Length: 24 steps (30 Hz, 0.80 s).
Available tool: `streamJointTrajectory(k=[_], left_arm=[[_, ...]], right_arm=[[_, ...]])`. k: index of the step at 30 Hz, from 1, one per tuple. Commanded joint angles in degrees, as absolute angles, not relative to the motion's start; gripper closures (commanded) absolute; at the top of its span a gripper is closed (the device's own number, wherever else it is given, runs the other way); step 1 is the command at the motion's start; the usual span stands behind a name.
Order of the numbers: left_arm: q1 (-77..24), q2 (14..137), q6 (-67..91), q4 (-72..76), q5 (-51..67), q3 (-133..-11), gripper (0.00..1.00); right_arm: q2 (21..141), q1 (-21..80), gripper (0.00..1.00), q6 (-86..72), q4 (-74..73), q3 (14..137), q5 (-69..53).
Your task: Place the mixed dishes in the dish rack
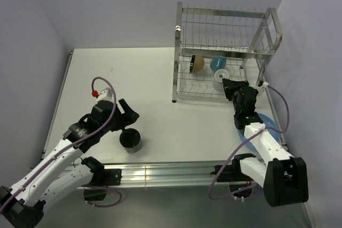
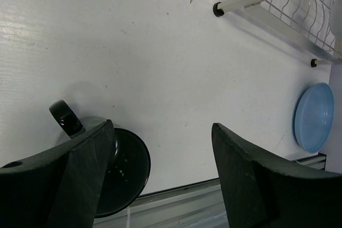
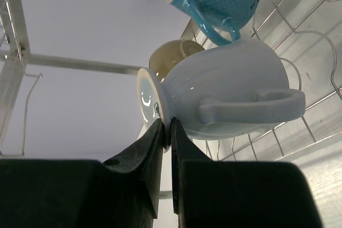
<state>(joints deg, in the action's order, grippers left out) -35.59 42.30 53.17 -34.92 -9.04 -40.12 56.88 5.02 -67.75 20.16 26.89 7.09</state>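
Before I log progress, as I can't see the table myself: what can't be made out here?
Top view: light blue plate mostly hidden under the right arm.
Left wrist view: dark mug partly covered by the left jaws.
Right wrist view: bowl mostly behind the white mug.

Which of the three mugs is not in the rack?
The black mug, on the table beside the left gripper; the white mug and blue mug are in the rack.
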Motion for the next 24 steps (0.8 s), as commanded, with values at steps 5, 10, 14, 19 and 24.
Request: streamJointTrajectory(k=[5,10,14,19,24], left_arm=[[-35.51,44.73,54.49,-32.87,-10.28,-39.03,0.20],[-35.51,46.32,55.02,-31.56,-9.58,-38.32,0.21],[-35.59,47.02,55.19,-31.03,-9.14,-37.79,0.22],[-35.95,47.81,55.28,-31.11,-8.88,-37.53,0.24],[-37.61,47.29,56.42,-32.60,-9.31,-37.97,0.26]], right_arm=[[61.78,2.55,1.00,-74.26,35.50,26.63,6.59],[65.74,1.94,1.00,-76.46,37.96,25.75,6.86],[68.37,1.85,1.00,-78.30,39.72,25.05,6.77],[70.05,1.84,1.00,-79.01,40.70,23.73,7.03],[70.75,1.67,1.00,-77.44,40.25,23.38,7.56]])
